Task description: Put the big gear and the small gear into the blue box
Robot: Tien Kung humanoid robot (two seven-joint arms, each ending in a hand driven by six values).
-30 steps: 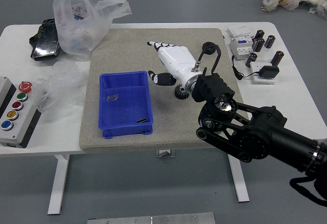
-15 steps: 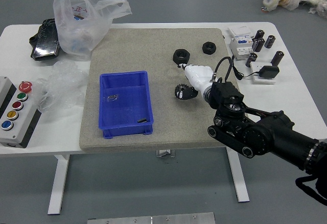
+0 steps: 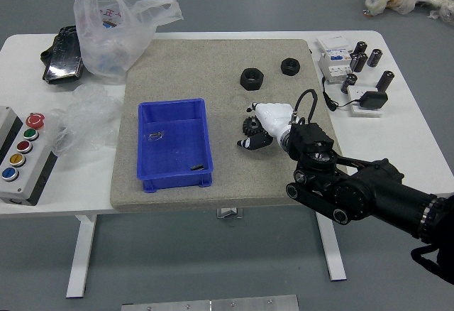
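The right hand, fingers parted around a black gear, appears mid-pickup and should close next.

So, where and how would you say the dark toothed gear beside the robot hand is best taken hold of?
Probably by opposite edges of its toothed rim, far and near, coming from the right. The gear looks round and low on the mat, and the robot hand has digits spread to those two sides.
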